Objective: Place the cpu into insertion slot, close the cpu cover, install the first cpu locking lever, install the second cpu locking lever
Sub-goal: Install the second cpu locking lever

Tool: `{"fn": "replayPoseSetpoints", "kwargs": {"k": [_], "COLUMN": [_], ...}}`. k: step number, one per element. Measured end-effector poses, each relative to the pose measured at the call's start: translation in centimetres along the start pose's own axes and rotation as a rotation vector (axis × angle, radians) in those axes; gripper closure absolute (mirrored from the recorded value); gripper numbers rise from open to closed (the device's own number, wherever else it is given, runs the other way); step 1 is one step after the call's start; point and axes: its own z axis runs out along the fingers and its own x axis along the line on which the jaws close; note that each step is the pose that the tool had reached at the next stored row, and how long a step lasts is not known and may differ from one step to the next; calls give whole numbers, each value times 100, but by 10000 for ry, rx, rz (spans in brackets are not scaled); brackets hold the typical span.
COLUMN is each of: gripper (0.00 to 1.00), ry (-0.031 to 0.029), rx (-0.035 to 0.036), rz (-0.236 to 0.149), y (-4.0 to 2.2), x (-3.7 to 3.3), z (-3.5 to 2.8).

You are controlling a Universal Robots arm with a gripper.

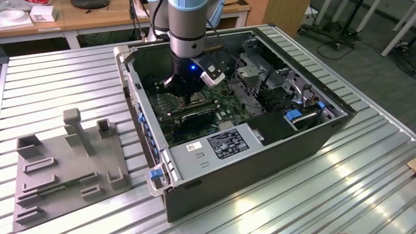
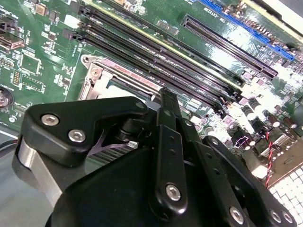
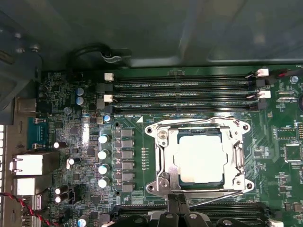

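Hovering low over the green motherboard, the black gripper [image 3: 177,208] sits at the socket's near edge; it is clenched on nothing. The pale silvery square cpu [image 3: 200,157] lies seated in the metal-rimmed insertion slot [image 3: 242,163], with the thin silvery cpu cover [image 3: 163,156] framing it, centre-right in the first wrist view.

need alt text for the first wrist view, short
A pale square cpu sits in the insertion slot on a green motherboard, with the silvery cpu cover down around it. The black tool is at one edge of the socket.
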Motion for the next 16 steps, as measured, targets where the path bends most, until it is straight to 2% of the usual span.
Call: {"fn": "replayPoseSetpoints", "kwargs": {"k": [7,16], "gripper": [89,89], "ry": [-11,-12], "rx": [-3,-2], "rz": [0,1], "y": [-3,-5], "x": [88,126], "z": [10,22]}}
